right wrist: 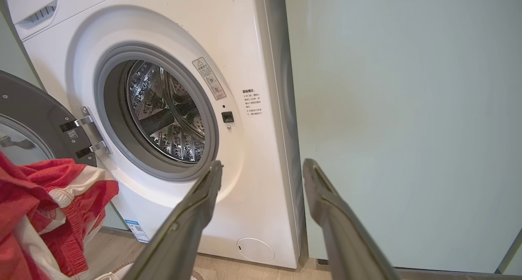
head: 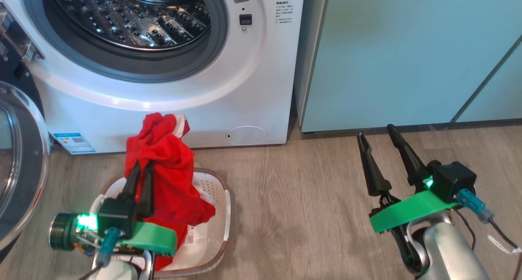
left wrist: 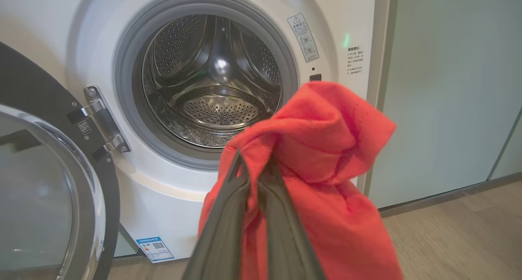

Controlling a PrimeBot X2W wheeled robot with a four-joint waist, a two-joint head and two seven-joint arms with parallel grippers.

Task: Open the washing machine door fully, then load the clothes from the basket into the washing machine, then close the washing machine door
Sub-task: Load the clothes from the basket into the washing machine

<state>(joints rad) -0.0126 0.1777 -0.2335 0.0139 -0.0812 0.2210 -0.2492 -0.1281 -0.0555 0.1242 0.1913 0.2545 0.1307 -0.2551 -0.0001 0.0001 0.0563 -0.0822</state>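
Note:
My left gripper (head: pixel 143 164) is shut on the red clothes (head: pixel 171 178), which hang bunched above the cream basket (head: pixel 218 214) on the floor. In the left wrist view the fingers (left wrist: pixel 253 166) pinch the red fabric (left wrist: pixel 326 149) in front of the drum. The white washing machine (head: pixel 253 88) stands straight ahead with its steel drum (head: pixel 130 19) exposed. Its door (head: pixel 20 162) is swung wide to the left, glass bowl facing out. My right gripper (head: pixel 377 133) stands open over bare floor to the right, holding nothing; its fingers (right wrist: pixel 204 198) frame the machine's lower right corner.
Pale teal cabinets (head: pixel 408 56) stand right of the machine. The wood floor (head: pixel 297 210) runs between the basket and my right arm. The open door (left wrist: pixel 49 182) takes up the space at the left.

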